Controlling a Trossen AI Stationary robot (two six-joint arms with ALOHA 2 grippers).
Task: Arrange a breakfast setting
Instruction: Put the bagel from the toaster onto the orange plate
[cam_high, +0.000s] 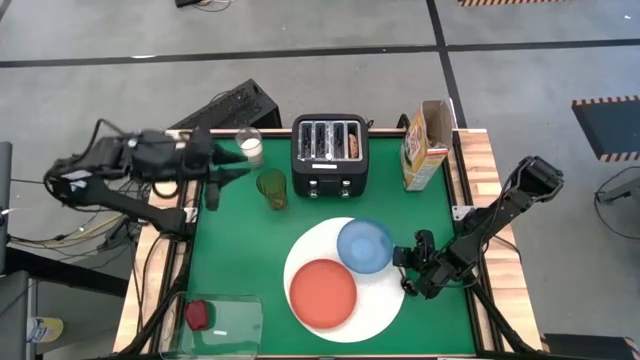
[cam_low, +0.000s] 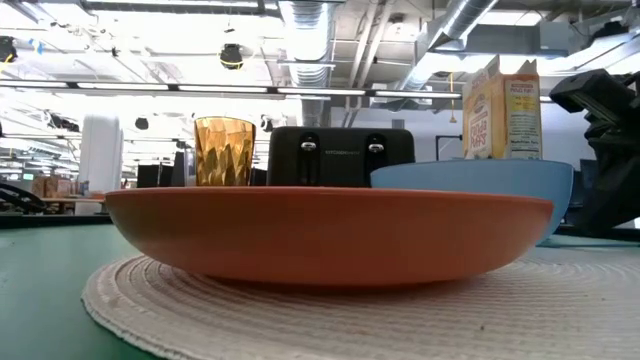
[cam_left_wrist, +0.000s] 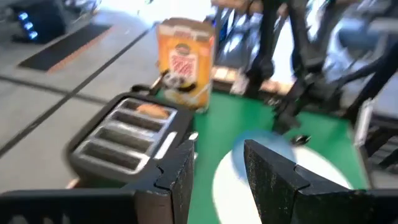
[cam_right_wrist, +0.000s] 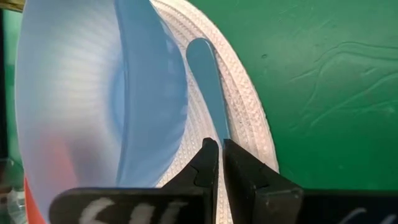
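A white round woven mat (cam_high: 385, 305) lies on the green table and bears an orange-red plate (cam_high: 323, 293) and a blue bowl (cam_high: 365, 245). At the mat's right edge my right gripper (cam_high: 408, 272) is shut on a thin light-blue spoon (cam_right_wrist: 202, 74), which reaches along the mat's rim beside the bowl (cam_right_wrist: 74, 99). My left gripper (cam_high: 238, 168) stands open in the air at the far left, near a glass of milk (cam_high: 250, 148), with nothing between its fingers (cam_left_wrist: 180, 177). A brown piece (cam_left_wrist: 152, 111) sits in a slot of the black toaster (cam_high: 330, 155). My right gripper pinches the spoon's handle at its near end (cam_right_wrist: 219, 138) between its two fingertips. The fingers slant down from the table's right side and lie in line with the spoon, which reaches out beyond them over the mat's rim (cam_right_wrist: 239, 106). Whether it rests on the mat I cannot tell.
A cereal box (cam_high: 425, 145) stands at the far right and an amber glass (cam_high: 272, 188) in front of the milk. A clear container (cam_high: 228, 322) at the near left corner holds a dark red piece (cam_high: 197, 315). Bare green cloth lies left of the mat.
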